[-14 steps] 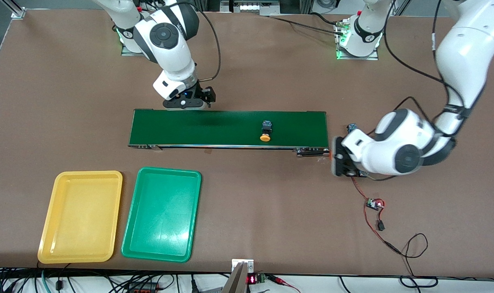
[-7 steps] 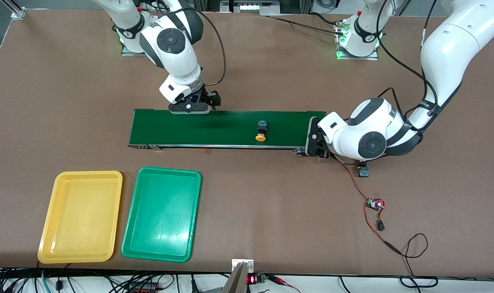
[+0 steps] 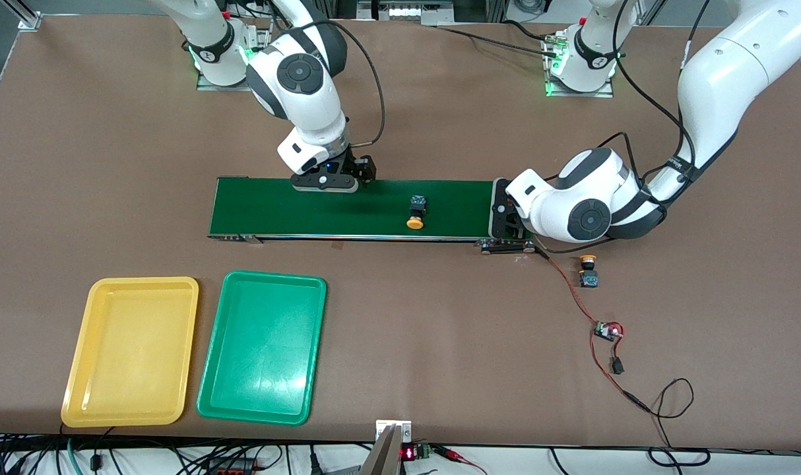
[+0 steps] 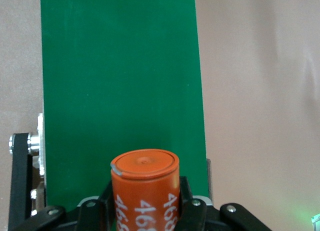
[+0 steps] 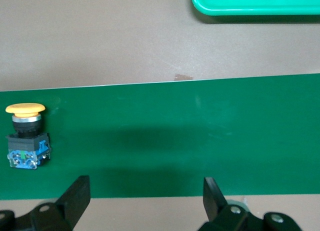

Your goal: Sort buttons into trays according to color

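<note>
Buttons first: you have one yellow-capped button (image 3: 416,212) lying on its side on the dark-green conveyor belt (image 3: 321,211), roughly midway between your two hands, and a second yellow-capped button (image 3: 588,271) on the bare desk (image 3: 440,330) off the belt's end, beneath your left arm and nearer the front camera than the left hand.

Nearest the front camera, well apart from both hands, sit the yellow tray (image 3: 131,351) and the green tray (image 3: 263,347), side by side toward the right arm's end of the desk. Neither holds a button. Toward the left arm's end, a red wire with a small circuit board (image 3: 607,330) trails across the desk.

Farther back, your left hand (image 3: 504,218) lies low over the belt's end at the left arm's side, clenched around an orange cylinder (image 4: 145,188) printed "4695"; in the left wrist view the cylinder stands between the fingers (image 4: 192,211) with the belt stretching away ahead.

Your right hand (image 3: 326,183) hangs over the belt's edge nearest the robot bases, released, its fingers (image 5: 75,196) spread wide and holding nothing. In the right wrist view the belt button (image 5: 25,136) lies ahead of it and off to one side.
</note>
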Motion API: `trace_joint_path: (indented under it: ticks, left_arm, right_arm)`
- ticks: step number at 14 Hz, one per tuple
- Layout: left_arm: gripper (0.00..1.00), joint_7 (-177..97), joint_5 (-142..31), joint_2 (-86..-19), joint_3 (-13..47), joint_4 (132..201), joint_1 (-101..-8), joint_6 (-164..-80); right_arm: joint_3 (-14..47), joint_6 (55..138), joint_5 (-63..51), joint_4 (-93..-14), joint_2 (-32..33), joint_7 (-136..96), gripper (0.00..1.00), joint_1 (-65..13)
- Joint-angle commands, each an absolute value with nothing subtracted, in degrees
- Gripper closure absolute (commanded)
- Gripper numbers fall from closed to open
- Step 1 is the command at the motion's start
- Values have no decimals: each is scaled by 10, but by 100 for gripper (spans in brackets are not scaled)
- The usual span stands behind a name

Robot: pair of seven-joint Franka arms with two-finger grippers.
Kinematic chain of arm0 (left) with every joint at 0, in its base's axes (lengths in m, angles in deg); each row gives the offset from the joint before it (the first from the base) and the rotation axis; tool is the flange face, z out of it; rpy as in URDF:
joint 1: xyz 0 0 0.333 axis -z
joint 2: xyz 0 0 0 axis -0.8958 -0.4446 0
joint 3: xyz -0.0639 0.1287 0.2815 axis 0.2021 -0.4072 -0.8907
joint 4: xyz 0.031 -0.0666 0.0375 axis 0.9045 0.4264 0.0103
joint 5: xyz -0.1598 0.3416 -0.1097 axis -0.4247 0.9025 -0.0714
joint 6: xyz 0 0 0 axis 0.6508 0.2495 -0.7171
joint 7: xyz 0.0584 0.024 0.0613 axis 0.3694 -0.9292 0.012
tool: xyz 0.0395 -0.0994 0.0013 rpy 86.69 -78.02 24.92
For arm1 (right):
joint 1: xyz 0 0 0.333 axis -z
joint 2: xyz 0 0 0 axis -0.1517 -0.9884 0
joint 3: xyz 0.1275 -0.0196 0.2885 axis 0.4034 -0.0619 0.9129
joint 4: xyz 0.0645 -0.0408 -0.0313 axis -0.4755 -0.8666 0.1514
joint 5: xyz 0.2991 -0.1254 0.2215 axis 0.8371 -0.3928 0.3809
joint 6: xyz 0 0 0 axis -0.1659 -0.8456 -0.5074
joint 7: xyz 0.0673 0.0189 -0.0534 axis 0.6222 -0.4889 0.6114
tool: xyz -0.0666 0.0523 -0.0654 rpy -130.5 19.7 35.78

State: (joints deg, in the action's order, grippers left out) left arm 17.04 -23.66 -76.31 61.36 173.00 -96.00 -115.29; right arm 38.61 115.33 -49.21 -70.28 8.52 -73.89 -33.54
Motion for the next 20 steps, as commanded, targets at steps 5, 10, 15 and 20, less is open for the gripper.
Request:
trace_joint_path:
  ticks: [5, 10, 15, 20]
  left_arm:
    - [0, 161, -241, -737, 636, 1728, -980, -1145]
    - [0, 112, -217, -715, 605, 1649, -1035, -1098]
    - [0, -94, -165, -719, 582, 1592, -1032, -1093]
    - [0, -413, -165, -734, 536, 1595, -1010, -1099]
  right_arm:
    - [371, 1143, -511, -676, 61, -775, 0, -361]
    - [344, 1142, -523, -659, 41, -798, 0, -394]
    - [339, 1128, -527, -615, 3, -824, 0, -426]
    - [340, 1123, -536, -595, -22, -823, 0, -441]
